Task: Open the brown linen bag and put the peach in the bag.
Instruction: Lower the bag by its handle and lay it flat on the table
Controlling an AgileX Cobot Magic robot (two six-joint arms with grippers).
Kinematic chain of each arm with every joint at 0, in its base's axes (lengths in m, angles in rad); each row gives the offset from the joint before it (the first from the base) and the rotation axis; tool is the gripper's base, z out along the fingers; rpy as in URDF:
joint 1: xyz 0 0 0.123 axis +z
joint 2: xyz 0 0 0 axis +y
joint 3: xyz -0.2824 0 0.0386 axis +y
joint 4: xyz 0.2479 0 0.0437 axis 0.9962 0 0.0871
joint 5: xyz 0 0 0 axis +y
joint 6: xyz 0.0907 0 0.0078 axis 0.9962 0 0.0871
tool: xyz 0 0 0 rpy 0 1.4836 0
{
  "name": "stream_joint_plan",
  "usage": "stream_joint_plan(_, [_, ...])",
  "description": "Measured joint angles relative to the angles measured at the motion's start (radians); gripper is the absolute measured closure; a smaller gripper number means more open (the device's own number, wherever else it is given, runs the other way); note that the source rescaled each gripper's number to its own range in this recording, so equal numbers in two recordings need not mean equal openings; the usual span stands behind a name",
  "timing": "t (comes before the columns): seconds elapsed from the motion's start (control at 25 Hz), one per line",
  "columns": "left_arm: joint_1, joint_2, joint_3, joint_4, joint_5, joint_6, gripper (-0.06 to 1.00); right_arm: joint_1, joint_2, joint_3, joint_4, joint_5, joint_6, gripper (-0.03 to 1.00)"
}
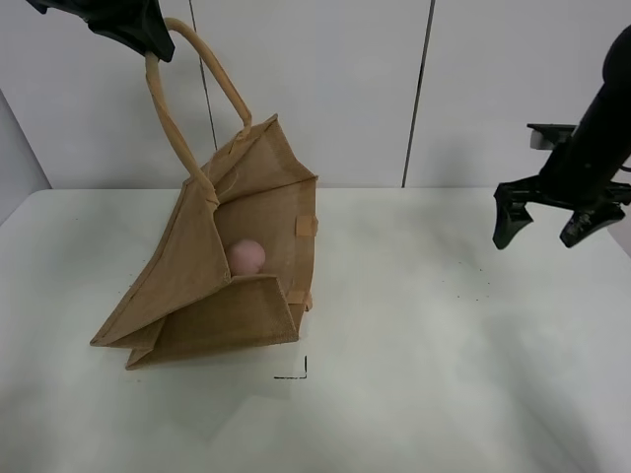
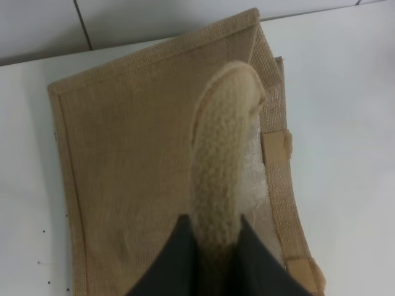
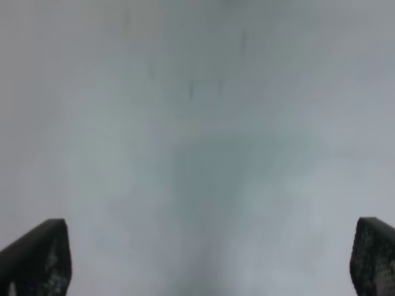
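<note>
The brown linen bag (image 1: 237, 266) lies tilted on the white table with its mouth held open toward the right. My left gripper (image 1: 153, 41) is shut on one lighter-tan loop handle (image 1: 173, 128) and holds it high at the upper left. The left wrist view shows that handle (image 2: 219, 166) pinched between the dark fingers, with the bag's woven side (image 2: 129, 160) below. The pink peach (image 1: 245, 256) rests inside the bag. My right gripper (image 1: 544, 225) hangs open and empty above the table at the far right. The right wrist view shows its fingertips (image 3: 37, 256) wide apart over bare table.
The white table (image 1: 424, 335) spreads between the bag and the right gripper. A small black corner mark (image 1: 299, 372) sits in front of the bag. A panelled wall (image 1: 414, 89) stands behind.
</note>
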Motion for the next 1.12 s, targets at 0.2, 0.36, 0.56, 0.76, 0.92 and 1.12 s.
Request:
stream_joint_plan(0.2, [0.000,0.000,0.000,0.000,0.000,0.000,0.94,0.000,-0.263,0.333,0.000,0.002,-0.016,-0.03])
stream_joint_plan(0.36, [0.000,0.000,0.000,0.000,0.000,0.000,0.94,0.000,-0.489,0.561,0.000,-0.011,-0.018,-0.03])
stream_joint_plan(0.56, [0.000,0.000,0.000,-0.001,0.000,0.000,0.94,0.000,-0.782,0.765,-0.001,-0.112,-0.018,-0.03])
stream_joint_plan(0.76, [0.000,0.000,0.000,-0.001,0.000,0.000,0.94,0.000,-1.102,0.873,-0.001,-0.170,-0.018,-0.03])
stream_joint_plan(0.92, [0.000,0.000,0.000,-0.001,0.000,0.000,0.94,0.000,-1.323,0.875,-0.002,-0.182,-0.018,-0.03])
stream_joint_plan(1.12, [0.000,0.000,0.000,-0.001,0.000,0.000,0.94,0.000,-1.540,0.877,-0.009,-0.182,-0.018,-0.03])
